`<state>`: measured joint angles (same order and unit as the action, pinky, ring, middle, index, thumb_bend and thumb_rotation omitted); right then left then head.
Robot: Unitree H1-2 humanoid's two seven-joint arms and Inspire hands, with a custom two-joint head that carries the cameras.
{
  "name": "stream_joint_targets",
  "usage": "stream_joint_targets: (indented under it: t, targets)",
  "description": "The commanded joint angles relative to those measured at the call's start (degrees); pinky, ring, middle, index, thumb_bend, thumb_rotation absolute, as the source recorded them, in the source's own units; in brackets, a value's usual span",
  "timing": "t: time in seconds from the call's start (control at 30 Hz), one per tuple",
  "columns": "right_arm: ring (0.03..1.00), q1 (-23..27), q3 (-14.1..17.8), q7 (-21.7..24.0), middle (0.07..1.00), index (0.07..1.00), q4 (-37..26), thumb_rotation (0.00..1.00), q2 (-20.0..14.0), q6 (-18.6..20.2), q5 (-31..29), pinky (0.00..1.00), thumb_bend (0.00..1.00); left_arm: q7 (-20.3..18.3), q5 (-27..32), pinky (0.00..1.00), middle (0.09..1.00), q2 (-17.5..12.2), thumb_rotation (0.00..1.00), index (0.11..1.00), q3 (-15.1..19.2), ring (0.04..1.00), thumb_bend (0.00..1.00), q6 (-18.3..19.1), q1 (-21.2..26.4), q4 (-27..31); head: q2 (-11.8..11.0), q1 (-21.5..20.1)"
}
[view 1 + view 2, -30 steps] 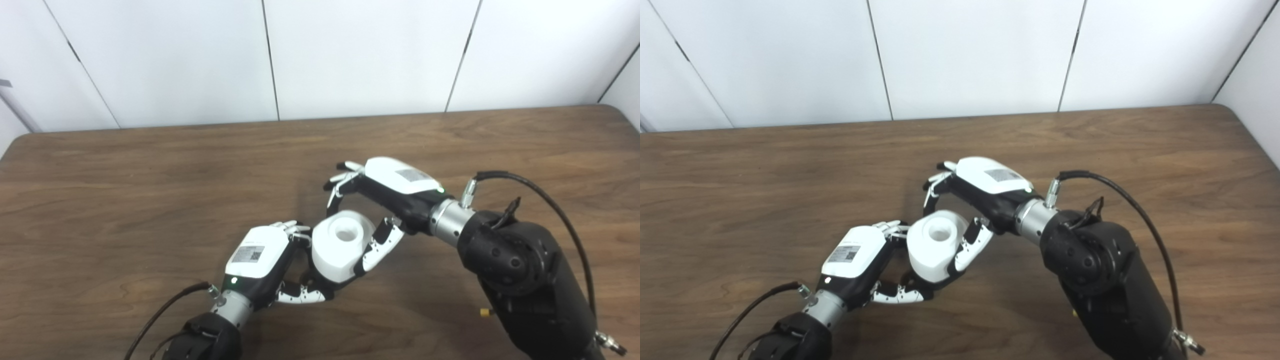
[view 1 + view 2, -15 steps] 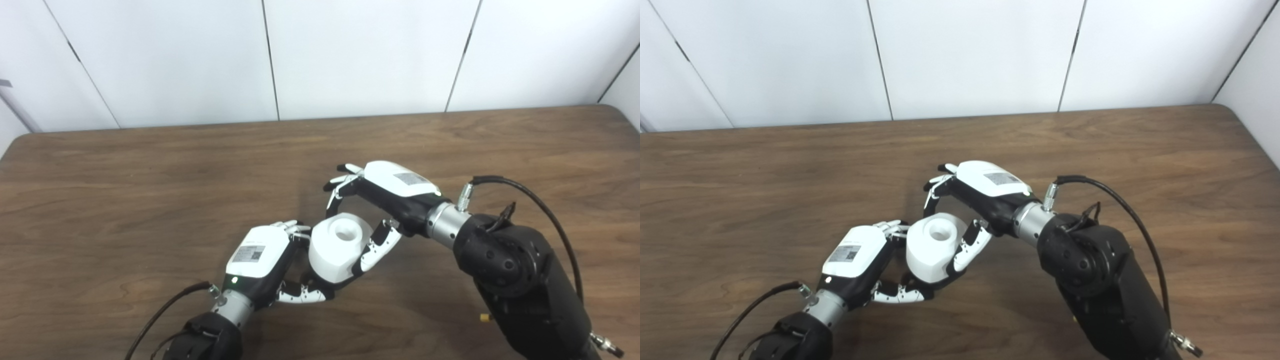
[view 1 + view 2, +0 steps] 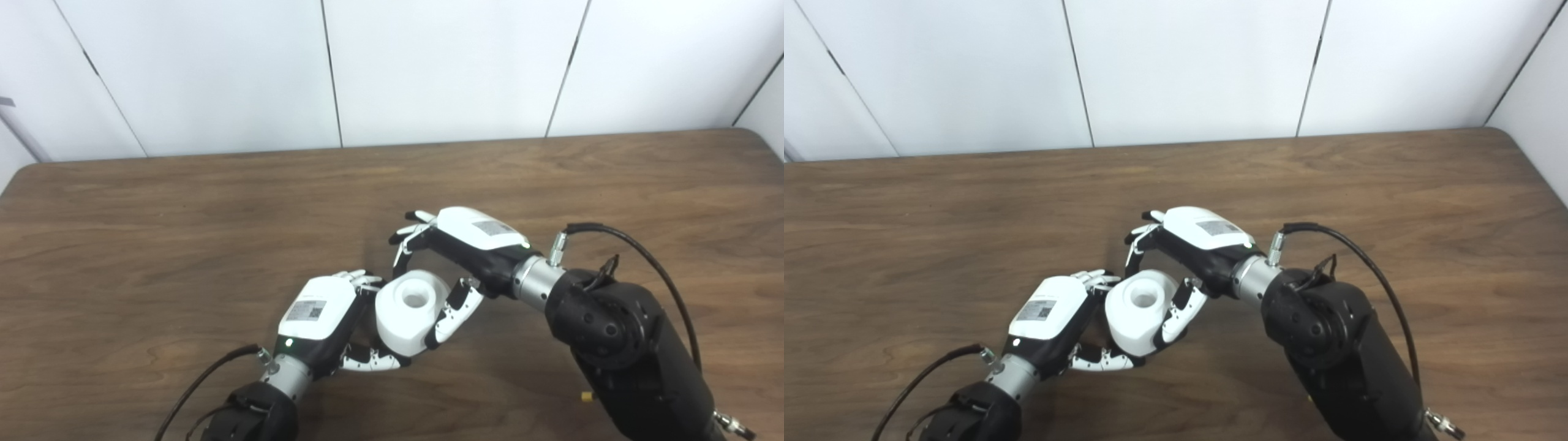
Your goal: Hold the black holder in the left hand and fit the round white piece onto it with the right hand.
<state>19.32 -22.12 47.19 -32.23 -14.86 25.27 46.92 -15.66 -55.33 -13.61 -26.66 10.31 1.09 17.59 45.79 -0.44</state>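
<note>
Round white piece point(image 3: 411, 312) sits clamped between the right hand point(image 3: 456, 257)'s thumb below-right and its fingers point(image 3: 404, 242) curled over the far rim, bore facing up. Over the last second it has sunk lower and toward the left hand point(image 3: 331, 324), whose fingers point(image 3: 373, 361) close beneath it around the black holder point(image 3: 1115, 349), mostly hidden. My read: the piece is being pressed down onto the holder, seating nearly done. Bare wooden table point(image 3: 153, 245) surrounds both hands.

Black holder hidden under white piece point(image 3: 409, 312)
</note>
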Motion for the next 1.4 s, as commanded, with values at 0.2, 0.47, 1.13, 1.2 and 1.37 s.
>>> stream_joint_targets:
  t: [0.2, 0.47, 1.13, 1.2, 1.37]
  targets:
    - [0.983, 1.05, -0.77, -0.35, 0.864, 0.482, -0.99, 0.14, -0.45, -1.42, 0.11, 0.93, 0.53, -3.90, -0.49, 0.86, 0.808, -0.11, 0.06, 0.488, -1.56, 0.887, 0.52, 0.87, -1.19, -2.50, 0.11, -0.29]
    - [0.983, 1.78, -1.46, 0.68, 0.874, 0.621, -0.67, 0.32, -2.07, -2.81, 0.61, 0.92, 0.95, -4.01, -0.72, 0.86, 0.811, -0.12, 0.06, 0.488, -1.61, 0.886, 0.52, 0.92, -1.18, -2.58, 0.17, -0.61]
    - [1.000, 1.98, -2.03, 3.62, 1.000, 1.000, -2.34, 0.41, -2.10, -2.01, 4.82, 1.00, 1.00, -5.16, -1.45, 0.86, 0.806, -0.30, 0.06, 0.488, -1.87, 0.888, 0.52, 1.45, -1.03, -2.55, -0.16, -0.76]
    - [1.000, 1.81, -1.81, 3.59, 1.000, 1.000, -2.35, 0.41, -2.13, -2.06, 4.56, 1.00, 1.00, -5.28, -1.59, 0.86, 0.806, -0.33, 0.06, 0.488, -1.91, 0.888, 0.52, 1.50, -1.00, -2.61, -0.16, -0.76]
    - [1.000, 1.61, -1.48, 3.52, 0.996, 1.000, -2.46, 0.42, -2.12, -1.99, 4.39, 1.00, 1.00, -5.11, -1.71, 0.86, 0.802, -0.24, 0.06, 0.488, -1.92, 0.885, 0.52, 1.47, -0.97, -2.87, -0.24, -0.65]
